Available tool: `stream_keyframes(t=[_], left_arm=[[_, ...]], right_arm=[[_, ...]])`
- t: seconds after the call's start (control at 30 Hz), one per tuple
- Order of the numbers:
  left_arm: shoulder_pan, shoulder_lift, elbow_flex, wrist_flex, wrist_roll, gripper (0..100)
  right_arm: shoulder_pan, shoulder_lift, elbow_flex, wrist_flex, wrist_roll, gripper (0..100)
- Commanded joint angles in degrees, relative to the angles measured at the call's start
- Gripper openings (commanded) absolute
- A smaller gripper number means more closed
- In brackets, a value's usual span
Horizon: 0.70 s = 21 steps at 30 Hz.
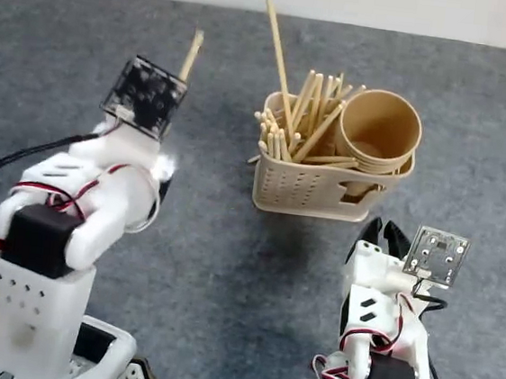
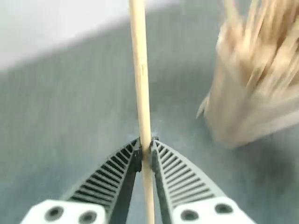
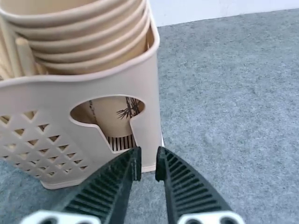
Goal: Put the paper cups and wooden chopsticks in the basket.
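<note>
A beige basket point(image 1: 311, 196) stands at the middle of the grey mat, with stacked paper cups point(image 1: 379, 130) in its right half and several wooden chopsticks point(image 1: 296, 126) in its left half. One long chopstick point(image 1: 279, 56) leans out past the far rim. My left gripper point(image 2: 145, 144) is shut on a single wooden chopstick point(image 2: 140, 70), held left of the basket point(image 2: 243, 107); its tip point(image 1: 193, 52) sticks out beyond the wrist camera. My right gripper point(image 3: 148, 163) sits just in front of the basket's near right corner point(image 3: 60, 102), fingers nearly together and holding nothing. The cups point(image 3: 84, 32) rise above it.
Grey carpet-like mat point(image 1: 227, 268) covers the table; a pale wall edge runs along the far side. Both arm bases stand at the near edge, left and right. Open mat lies between the arms and to the right of the basket.
</note>
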Motion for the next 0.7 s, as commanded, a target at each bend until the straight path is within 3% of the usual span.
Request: stream_keyframes(t=[0.0,0.37,0.67], left_arm=[[5.32,-1.01,-2.68,-14.86,4.40,1],[13.67,-0.13,3.38,-50.37,4.75,1],[18.15,13.93,2.07,-60.04,4.75,1]], right_arm=[[-0.31,-0.22,-0.66,-1.80,0.79,7.0],[-0.22,-0.22,-0.57,-1.80,0.79,7.0],[-0.22,-0.22,-0.31,-3.21,0.79,7.0]])
